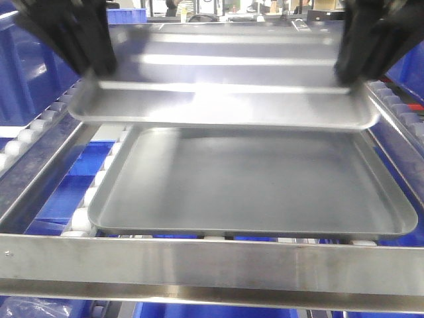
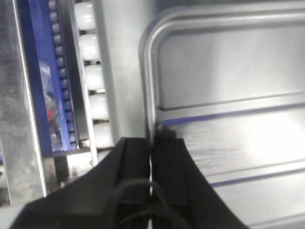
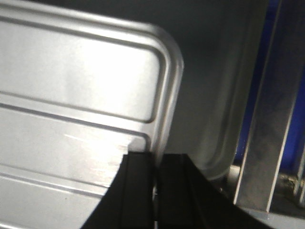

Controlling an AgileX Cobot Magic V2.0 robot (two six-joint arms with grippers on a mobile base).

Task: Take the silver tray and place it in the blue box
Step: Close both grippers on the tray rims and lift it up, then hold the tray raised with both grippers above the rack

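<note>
The shiny silver tray (image 1: 225, 79) with two long ridges hangs lifted above the larger dull grey tray (image 1: 252, 185). My left gripper (image 1: 99, 66) is shut on its left rim; in the left wrist view the gripper (image 2: 151, 140) pinches the rim of the tray (image 2: 228, 105). My right gripper (image 1: 348, 69) is shut on its right rim; in the right wrist view the gripper (image 3: 156, 157) clamps the rim of the tray (image 3: 81, 95). Large deep blue boxes are in view at both sides.
The grey tray rests on a conveyor with white rollers (image 1: 93, 192) between metal side rails (image 1: 40, 179). A steel front bar (image 1: 212, 265) crosses the foreground. Blue bins (image 1: 26, 73) stand at both sides and below. The grey tray also shows in the right wrist view (image 3: 214, 95).
</note>
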